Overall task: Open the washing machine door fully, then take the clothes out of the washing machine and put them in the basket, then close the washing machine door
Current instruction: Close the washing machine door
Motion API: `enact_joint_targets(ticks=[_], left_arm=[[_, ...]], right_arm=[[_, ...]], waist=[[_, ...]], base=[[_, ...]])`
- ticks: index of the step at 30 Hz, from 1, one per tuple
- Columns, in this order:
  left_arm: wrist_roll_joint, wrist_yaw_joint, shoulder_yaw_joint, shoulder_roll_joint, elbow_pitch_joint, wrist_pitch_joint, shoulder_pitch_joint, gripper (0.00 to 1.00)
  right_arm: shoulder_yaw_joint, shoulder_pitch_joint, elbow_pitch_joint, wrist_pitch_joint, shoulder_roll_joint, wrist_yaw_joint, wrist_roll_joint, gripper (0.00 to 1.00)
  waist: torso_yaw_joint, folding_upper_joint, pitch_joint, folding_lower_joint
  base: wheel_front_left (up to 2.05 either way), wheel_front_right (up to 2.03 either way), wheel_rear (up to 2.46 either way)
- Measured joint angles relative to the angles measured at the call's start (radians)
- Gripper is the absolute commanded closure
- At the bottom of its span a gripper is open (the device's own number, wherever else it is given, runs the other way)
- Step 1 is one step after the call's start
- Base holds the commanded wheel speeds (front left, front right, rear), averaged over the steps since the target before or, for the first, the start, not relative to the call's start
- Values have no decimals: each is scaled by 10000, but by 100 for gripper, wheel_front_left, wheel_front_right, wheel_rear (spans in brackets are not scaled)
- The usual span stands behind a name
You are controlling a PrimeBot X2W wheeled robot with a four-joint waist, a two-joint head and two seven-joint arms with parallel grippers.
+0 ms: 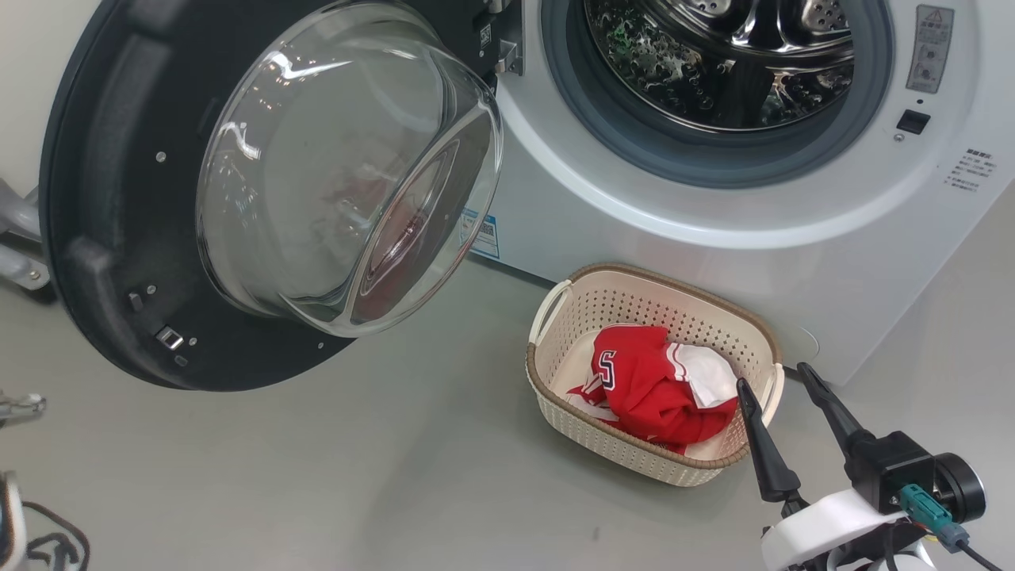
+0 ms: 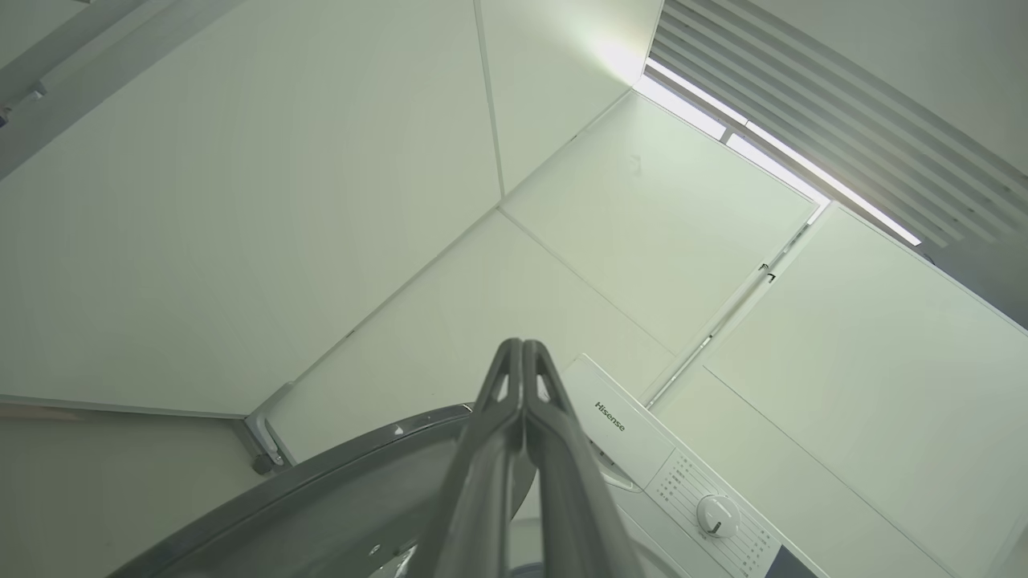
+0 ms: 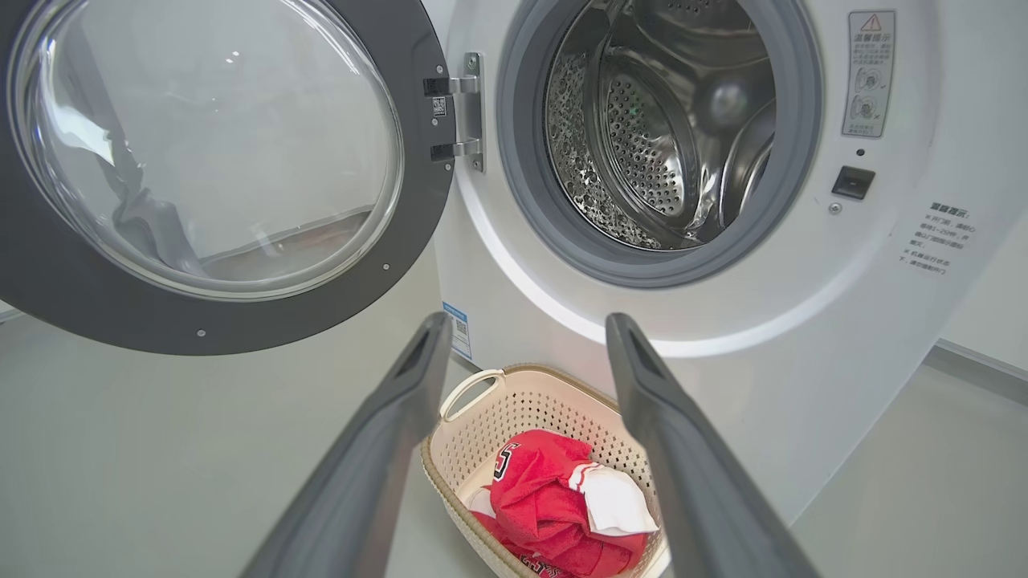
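Clothes in basket, drum looks empty. Right gripper spread, holding nothing; left gripper pinched together. Door closing next.

Right tool spread wide, empty; left tool pressed together, aimed upward.

Head cam looks down past the right hand at the basket and door. Right wrist cam shares both from lower and closer; left wrist cam just points upward.

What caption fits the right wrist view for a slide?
Open right hand near the basket holding red-and-white clothes; washing machine door wide open, steel drum looks empty.
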Motion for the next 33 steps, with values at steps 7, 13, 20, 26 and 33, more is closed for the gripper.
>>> enact_joint_targets(ticks=[7, 13, 20, 26, 33], left_arm=[[-1371, 598, 746, 550, 1802, 911, -916, 100], [-2397, 1221, 1066, 1045, 3572, 1871, -1376, 100], [-2828, 1616, 832, 1266, 4984, 2809, -1677, 100], [-2938, 1701, 700, 1444, 5916, 3369, -1720, 100], [-3068, 1689, 487, 1597, 6443, 4000, -1822, 100]], right_arm=[[-4, -72, -196, 150, -171, 10, -27, 0], [12, -210, -336, 311, -288, 17, -100, 0], [-38, -337, -407, 407, -376, 35, -98, 0], [-63, -353, -426, 410, -443, 35, -98, 0], [-81, -354, -428, 495, -466, 48, -98, 0]], waist=[[-35, 0, 251, 0], [-200, 0, 542, 0], [-359, 0, 784, 0], [-426, 0, 847, 0], [-467, 0, 845, 0]], base=[[0, 0, 0], [0, 0, 0], [0, 0, 0], [0, 0, 0], [0, 0, 0]])
